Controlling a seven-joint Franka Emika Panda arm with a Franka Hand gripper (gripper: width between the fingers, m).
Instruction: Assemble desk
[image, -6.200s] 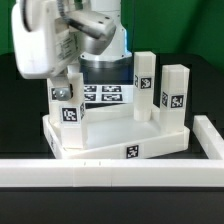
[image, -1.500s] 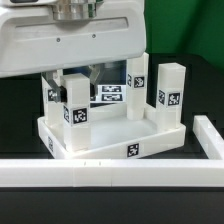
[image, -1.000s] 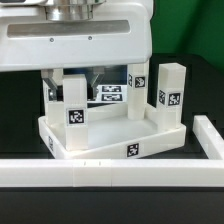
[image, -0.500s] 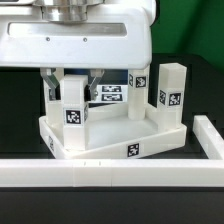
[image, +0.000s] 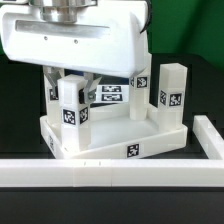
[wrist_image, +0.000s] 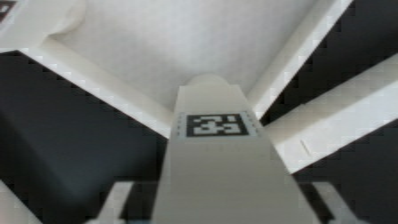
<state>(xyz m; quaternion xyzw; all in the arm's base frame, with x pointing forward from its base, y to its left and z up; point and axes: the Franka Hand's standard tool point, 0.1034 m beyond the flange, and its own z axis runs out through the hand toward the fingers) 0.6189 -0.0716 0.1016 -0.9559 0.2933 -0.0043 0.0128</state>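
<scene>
I'm seeing the pincer (image: 72, 80) gripping a tagged leg block (image: 72, 104) upright at about 9 o'clock on the white panel (image: 120, 140). The panel's sitting on the black desk (image: 20, 120), behind the border rail (image: 100, 172). Two more legs (image: 173, 96) are standing at 2 o'clock.

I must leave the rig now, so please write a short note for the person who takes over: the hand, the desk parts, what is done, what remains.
Hand: low over the panel's corner on the exterior view's left, one finger on each side of the leg there. It grips the leg.
Desk panel: lies rim-up on the table, behind the white border rail.
Legs: all four stand upright at the panel's corners; the far right leg is untouched.
Done: legs are placed.
Left: probably seating this leg; how tight the others are cannot be seen.
</scene>
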